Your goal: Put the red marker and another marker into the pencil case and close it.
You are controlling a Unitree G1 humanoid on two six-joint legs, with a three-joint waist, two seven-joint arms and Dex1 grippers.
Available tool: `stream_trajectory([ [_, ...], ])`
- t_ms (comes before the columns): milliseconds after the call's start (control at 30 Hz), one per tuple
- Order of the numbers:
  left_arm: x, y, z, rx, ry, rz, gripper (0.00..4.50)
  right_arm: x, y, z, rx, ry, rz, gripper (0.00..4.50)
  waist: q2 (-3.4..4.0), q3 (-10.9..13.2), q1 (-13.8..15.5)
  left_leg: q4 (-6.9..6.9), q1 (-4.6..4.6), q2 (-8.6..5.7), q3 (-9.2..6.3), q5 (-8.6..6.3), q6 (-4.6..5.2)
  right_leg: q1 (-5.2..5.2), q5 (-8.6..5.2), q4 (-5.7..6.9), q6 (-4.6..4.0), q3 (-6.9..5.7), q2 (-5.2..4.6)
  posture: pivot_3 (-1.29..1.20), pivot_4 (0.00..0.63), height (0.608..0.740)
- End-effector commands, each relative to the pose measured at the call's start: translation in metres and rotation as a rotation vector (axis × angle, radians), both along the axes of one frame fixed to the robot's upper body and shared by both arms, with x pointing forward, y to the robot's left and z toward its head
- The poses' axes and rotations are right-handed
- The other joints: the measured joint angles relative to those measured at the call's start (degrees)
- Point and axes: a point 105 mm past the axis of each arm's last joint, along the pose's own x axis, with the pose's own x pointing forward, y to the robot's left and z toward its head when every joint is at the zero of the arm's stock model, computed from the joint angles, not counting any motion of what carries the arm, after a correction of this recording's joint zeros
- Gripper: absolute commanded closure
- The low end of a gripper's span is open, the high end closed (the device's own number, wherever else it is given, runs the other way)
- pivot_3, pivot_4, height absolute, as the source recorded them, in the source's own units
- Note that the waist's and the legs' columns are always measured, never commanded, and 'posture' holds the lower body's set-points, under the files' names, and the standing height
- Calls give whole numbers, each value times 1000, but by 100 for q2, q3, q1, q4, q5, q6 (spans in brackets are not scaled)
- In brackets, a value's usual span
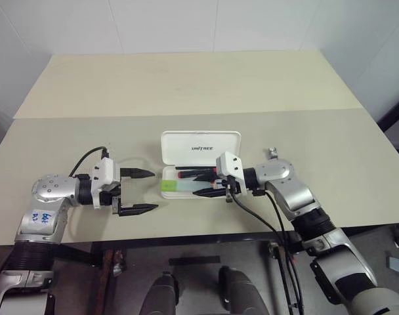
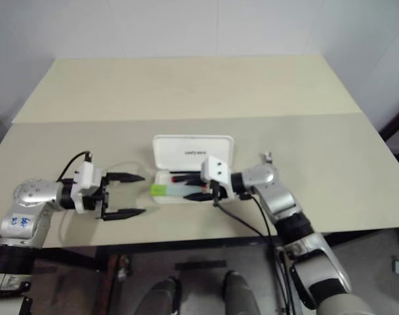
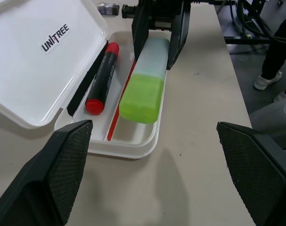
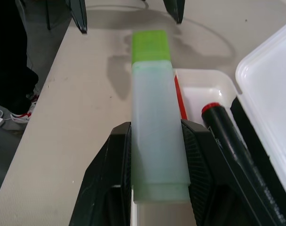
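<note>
My right pincer (image 1: 211,184) grips the green marker (image 3: 145,82) over the open case (image 3: 133,143), beside the red marker (image 3: 101,77); my left pincer (image 1: 138,191) waits open.

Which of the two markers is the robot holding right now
The green-capped marker, clamped in the right gripper over the open pencil case. The red marker lies loose inside the case, untouched.

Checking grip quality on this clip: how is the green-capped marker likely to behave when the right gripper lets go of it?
The green-capped marker looks rigid and light, clamped in the right gripper. Its smooth barrel may slip. Its cap overhangs the pencil case wall, so it might tip or settle crooked.
</note>
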Motion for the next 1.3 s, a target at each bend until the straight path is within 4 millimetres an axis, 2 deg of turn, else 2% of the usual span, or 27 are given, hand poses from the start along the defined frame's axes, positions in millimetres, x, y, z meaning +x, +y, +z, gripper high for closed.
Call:
stream_trajectory([
  [33, -1, 1, 15, 1, -59, -1, 0, 0, 1, 4, 1, -29, 20, 3380, 0, 0, -1, 0, 0, 0, 0, 0, 0, 0, 0, 0, 0, 0, 0, 0, 150, 740],
  [200, -1, 0, 14, -1, -59, -3, 0, 5, 1, 1, -5, -30, 0, 3380, 0, 0, -9, 0, 1, 0, 0, 0, 0, 0, 0, 1, 0, 0, 1, 0, 150, 740],
  [333, -1, 0, 14, -1, -59, -3, 0, 6, 5, 3, 3, -49, 3, 2030, 1, 0, -11, -2, 2, 2, 1, 0, -1, -1, -1, 2, -2, 0, 3, 0, 150, 740],
  [500, -1, 0, 14, -1, -60, -1, 0, 7, 10, 10, 29, -77, 9, 121, 1, 0, -7, -2, 2, 1, 1, 0, -1, -1, -1, 2, -2, 1, 2, 0, 150, 740],
  [533, -1, 0, 14, -1, -60, -1, 0, 5, 12, 13, 40, -85, 18, 20, 1, 0, -7, -2, 2, 1, 1, 0, -1, -1, -1, 2, -2, 1, 2, 0, 150, 740],
  [767, -2, 0, 13, -3, -61, -4, 0, -12, 15, 35, 144, -111, 62, 20, 1, 1, -3, -5, 1, 2, -1, -2, -3, -2, -2, 0, -3, 0, 2, 0, 150, 740],
  [1067, -1, -3, 12, -6, -54, -19, 0, -28, -2, 43, 179, -94, 11, 20, 1, 1, 10, -3, 1, 0, 0, -3, -6, -1, -4, -1, -4, 0, -4, 0, 150, 740],
  [1167, 0, -5, 11, -10, -49, -28, 0, -27, -10, 48, 197, -87, -47, 20, 1, 1, 2, -5, 3, 4, -1, -4, -6, -2, -6, 1, -7, 0, -1, 0, 150, 740],
  [1233, 0, -6, 11, -17, -47, -31, 0, -19, -22, 53, 215, -90, -145, 20, 1, 1, 10, -6, 2, 4, -1, -3, -6, -2, -6, 0, -8, -1, -1, 0, 150, 740],
  [1300, 0, -8, 10, -31, -43, -34, 0, -7, -46, 65, 276, -96, -313, 20, 1, 1, 13, -6, 1, 2, -1, -4, -6, -2, -6, -2, -9, -1, -3, 0, 150, 740],
])
